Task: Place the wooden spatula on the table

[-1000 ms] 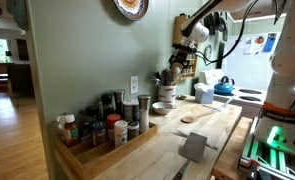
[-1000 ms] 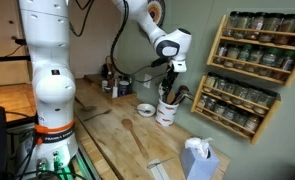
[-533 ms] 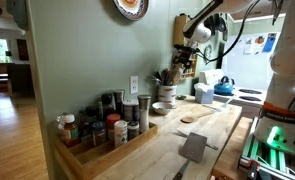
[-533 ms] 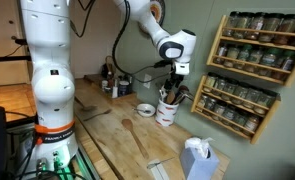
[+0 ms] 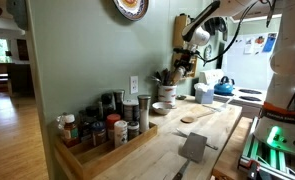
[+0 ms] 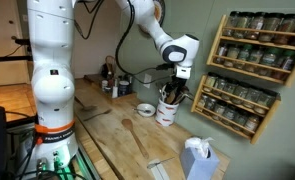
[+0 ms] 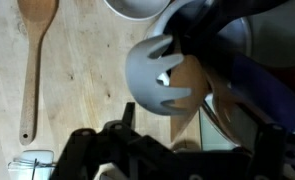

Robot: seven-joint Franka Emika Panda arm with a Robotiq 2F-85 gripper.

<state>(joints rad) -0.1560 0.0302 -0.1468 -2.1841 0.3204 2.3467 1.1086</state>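
Note:
The wooden spatula (image 7: 192,88) stands in a white utensil crock (image 6: 167,111) with its tan blade up, partly behind a grey slotted spatula head (image 7: 152,70) and beside dark utensils. My gripper (image 6: 175,86) hovers just above the crock's utensils by the wall; it also shows in an exterior view (image 5: 185,62). In the wrist view the gripper (image 7: 192,140) looks open, with a dark finger on either side of the blade and nothing held. The butcher-block table (image 6: 107,140) lies below.
A pale wooden spoon with a rounded head (image 6: 134,135) lies on the table. A small bowl (image 6: 145,109) sits beside the crock. A wall spice rack (image 6: 249,85), a tray of spice jars (image 5: 97,135), a pale blue box (image 6: 197,158) and a blue kettle (image 5: 224,87) stand around.
My gripper has shifted a little along the wall and slightly lower over the crock. Nothing on the table has moved.

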